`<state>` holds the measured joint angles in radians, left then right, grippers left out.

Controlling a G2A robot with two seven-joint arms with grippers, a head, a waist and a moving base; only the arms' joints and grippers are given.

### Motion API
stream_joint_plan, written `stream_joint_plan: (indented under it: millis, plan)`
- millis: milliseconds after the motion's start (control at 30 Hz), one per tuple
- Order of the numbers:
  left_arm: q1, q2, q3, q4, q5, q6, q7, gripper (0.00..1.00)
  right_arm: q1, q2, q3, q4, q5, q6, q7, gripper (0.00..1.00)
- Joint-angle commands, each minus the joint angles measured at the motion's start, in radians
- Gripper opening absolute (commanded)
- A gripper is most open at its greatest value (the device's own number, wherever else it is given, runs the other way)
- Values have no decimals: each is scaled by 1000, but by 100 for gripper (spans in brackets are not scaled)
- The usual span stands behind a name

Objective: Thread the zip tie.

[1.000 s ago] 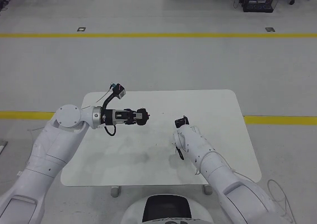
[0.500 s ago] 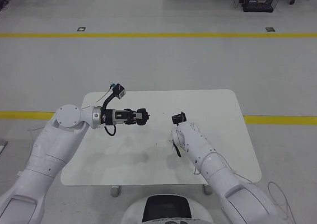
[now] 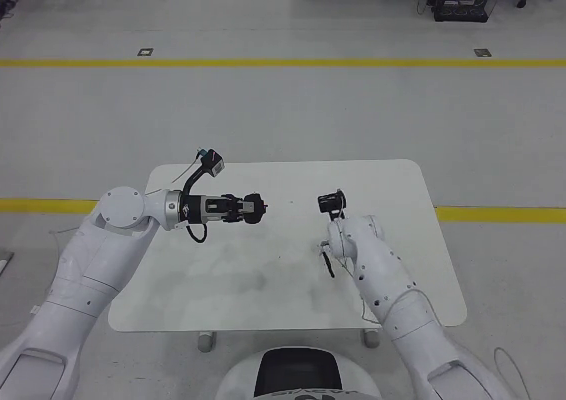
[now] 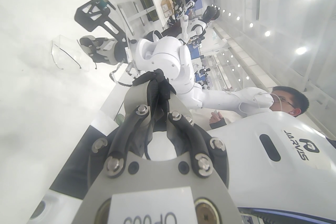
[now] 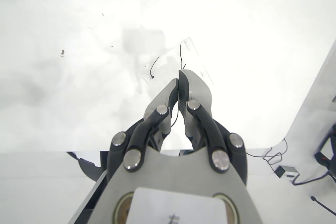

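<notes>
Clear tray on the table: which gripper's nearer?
Right. The right gripper, shut on a zip tie, is at the edge of the clear tray; the left gripper is well apart.

- A white rectangular table [image 3: 403,200] with rounded corners stands on a pale grey floor [image 3: 283,100] crossed by yellow lines.
- A clear plastic piece [image 4: 63,47] rests on the tabletop, with a thin black zip tie [image 5: 155,66] curved on it.
</notes>
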<state>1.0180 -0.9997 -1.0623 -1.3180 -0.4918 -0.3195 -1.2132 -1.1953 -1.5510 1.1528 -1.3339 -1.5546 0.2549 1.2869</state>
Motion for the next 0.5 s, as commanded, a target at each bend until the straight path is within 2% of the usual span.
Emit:
stream_joint_plan:
  millis: [0,33,100,167,267,300,467]
  plan:
    - [0,0,0,0,0,0,0,0,-19,7,44,-45,23,-18,9,0]
    - [0,0,0,0,0,0,0,0,-27,10,62,-62,38,-27,13,0]
    - [0,0,0,0,0,0,0,0,-41,16,122,-100,141,-72,20,0]
    - [0,0,0,0,0,0,0,0,-41,24,167,-111,175,-101,29,0]
    - [0,0,0,0,0,0,0,0,-38,31,220,-120,232,-103,40,0]
    - [0,0,0,0,0,0,0,0,-34,32,240,-122,284,-114,39,0]
    - [0,0,0,0,0,0,0,0,-34,33,247,-122,296,-116,37,0]
